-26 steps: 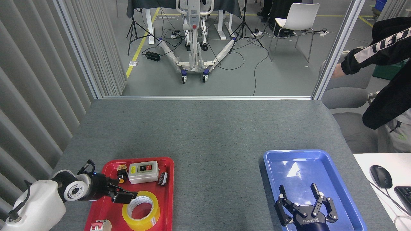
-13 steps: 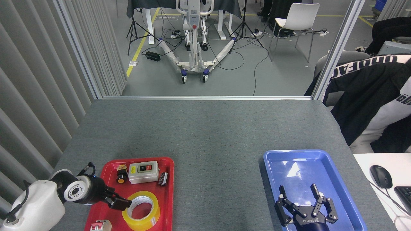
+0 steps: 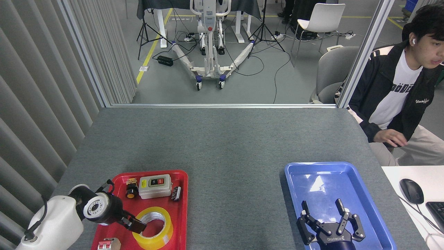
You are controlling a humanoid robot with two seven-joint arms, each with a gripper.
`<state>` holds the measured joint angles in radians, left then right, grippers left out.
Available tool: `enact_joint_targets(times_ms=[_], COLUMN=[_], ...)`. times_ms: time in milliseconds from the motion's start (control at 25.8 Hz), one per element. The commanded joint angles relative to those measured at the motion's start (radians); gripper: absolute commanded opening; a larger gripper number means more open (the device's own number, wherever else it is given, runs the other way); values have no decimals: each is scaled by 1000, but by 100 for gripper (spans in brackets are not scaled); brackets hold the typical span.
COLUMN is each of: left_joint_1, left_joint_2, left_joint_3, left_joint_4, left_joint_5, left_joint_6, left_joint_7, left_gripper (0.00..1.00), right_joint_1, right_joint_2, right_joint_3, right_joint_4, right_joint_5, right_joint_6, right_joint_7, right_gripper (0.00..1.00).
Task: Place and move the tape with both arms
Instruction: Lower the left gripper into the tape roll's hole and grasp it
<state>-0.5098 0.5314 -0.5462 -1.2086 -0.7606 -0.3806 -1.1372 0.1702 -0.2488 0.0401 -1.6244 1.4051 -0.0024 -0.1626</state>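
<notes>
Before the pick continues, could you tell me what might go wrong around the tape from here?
1. The left hand sits at the rim of the tape; a grip on one wall could slip or tilt the roll.
2. The switch box and red part lie near in the red tray; lifting could knock them.

Lower left of the frame: a tray (image 3: 180,208) on the worktop (image 3: 225,146) holds the tape (image 3: 153,228) near its front, a switch box (image 3: 155,186) behind it. The left tool (image 3: 136,225) sits at the tape's left rim. Lower right: a second tray (image 3: 364,194), with the right tool (image 3: 329,217) over its front part.
</notes>
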Motion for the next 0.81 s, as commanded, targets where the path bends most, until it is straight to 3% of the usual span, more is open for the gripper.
enact_joint_targets(times_ms=[0, 232, 310, 349, 504, 620, 697, 775], left_joint_1=[-6, -13, -15, -15, -18, -18, -19, -21], left_joint_2=[-16, -45, -50, -53, -67, -88, -96, -97], left_joint_3=[0, -3, -3, -5, -5, -3, -3, -3], left_joint_4=[15, 63, 63, 64, 83, 98, 93, 92], left_joint_5=[-3, -46, -49, -49, -49, -49, -49, -48], left_joint_6=[0, 0, -1, -1, 0, 0, -1, -6], left_joint_7=[-1, -6, -12, -22, -41, -52, -76, -98], left_gripper=[77, 76, 64, 53, 47, 36, 15, 3], right_joint_1=[0, 0, 0, 0, 0, 2, 2, 0], right_joint_2=[0, 0, 0, 0, 0, 0, 0, 0], right_joint_3=[0, 0, 0, 0, 0, 0, 1, 0], right_joint_4=[0, 0, 0, 0, 0, 0, 1, 1], right_joint_5=[0, 0, 0, 0, 0, 0, 0, 0], right_joint_6=[-1, -1, -1, -1, 1, -1, -1, 1], right_joint_7=[0, 0, 0, 0, 0, 0, 0, 0], right_gripper=[99, 99, 99, 99, 99, 99, 99, 99])
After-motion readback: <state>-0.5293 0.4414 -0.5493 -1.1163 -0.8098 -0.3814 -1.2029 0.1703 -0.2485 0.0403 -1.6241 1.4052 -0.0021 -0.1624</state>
